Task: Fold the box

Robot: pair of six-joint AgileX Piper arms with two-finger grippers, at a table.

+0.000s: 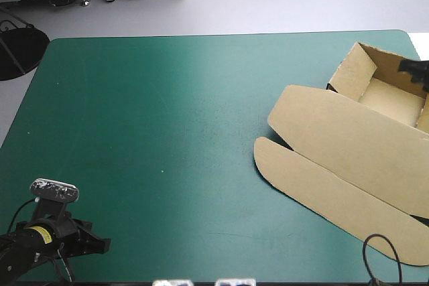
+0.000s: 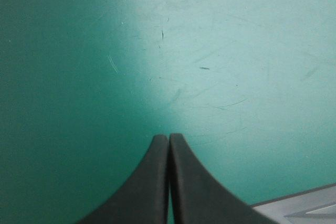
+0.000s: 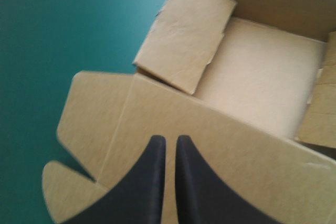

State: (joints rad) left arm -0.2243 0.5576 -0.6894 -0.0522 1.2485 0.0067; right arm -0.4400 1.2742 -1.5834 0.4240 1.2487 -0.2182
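Observation:
The brown box (image 1: 348,145) lies at the table's right side as an open tray (image 1: 392,98) with raised walls. Its lid lies flat toward the front, ending in a long rounded flap (image 1: 335,199). My right gripper (image 1: 414,70) hovers over the tray's far right wall, mostly cut off in the high view. In its own view the right gripper (image 3: 170,141) is shut with nothing between the fingers, and below it lie the box lid (image 3: 220,156), the tray floor (image 3: 262,77) and an inward-leaning side wall (image 3: 184,40). My left gripper (image 1: 99,244) rests shut at the front left corner, the same gripper (image 2: 169,138) over bare cover.
The teal-green cover (image 1: 167,118) stretches bare from the box to the left edge. The table's front edge (image 2: 299,195) shows just beside my left gripper. A black cable loop (image 1: 382,252) of my right arm sticks up in front of the lid's front flap near the front right.

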